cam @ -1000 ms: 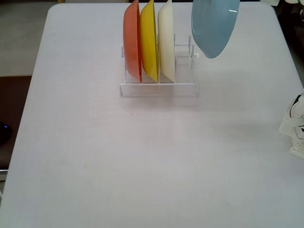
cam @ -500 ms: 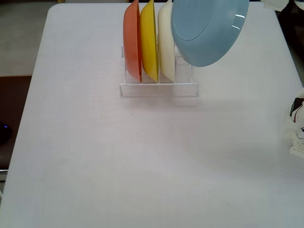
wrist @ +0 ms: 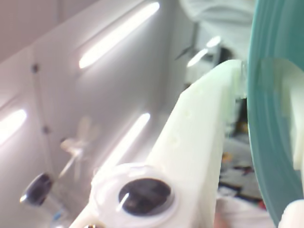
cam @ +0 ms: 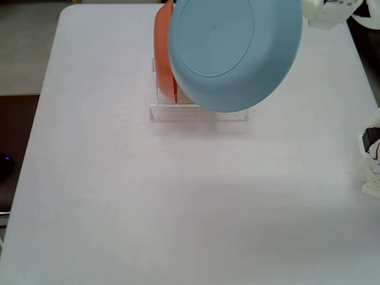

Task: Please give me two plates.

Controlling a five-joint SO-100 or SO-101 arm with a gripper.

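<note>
A pale lilac table [cam: 119, 196] fills the fixed view, with a dark floor strip seen at its left edge. Toward the back, an orange-red plate [cam: 161, 53] is seen standing on edge in a white wire rack [cam: 155, 108], whose front rail shows below. Most of the rack is covered by the light blue plate [cam: 234, 50], which is held in the air with its flat underside turned to the camera and its rim gripped at the upper right by the jaws [cam: 309, 15], closed on that rim.

The plate is judged to lie left of and below the arm, tilted near upright, so setting it down calls for it to be brought forward over the bare table and levelled.

In the wrist view, a white finger [wrist: 199, 137] is seen pressed to the plate's teal-looking edge [wrist: 270, 118] at the right; ceiling lights fill the rest. The cream-white plate and the yellow one cannot be seen: both are hidden behind the lifted plate. The arm itself is cut off by the frame.
</note>
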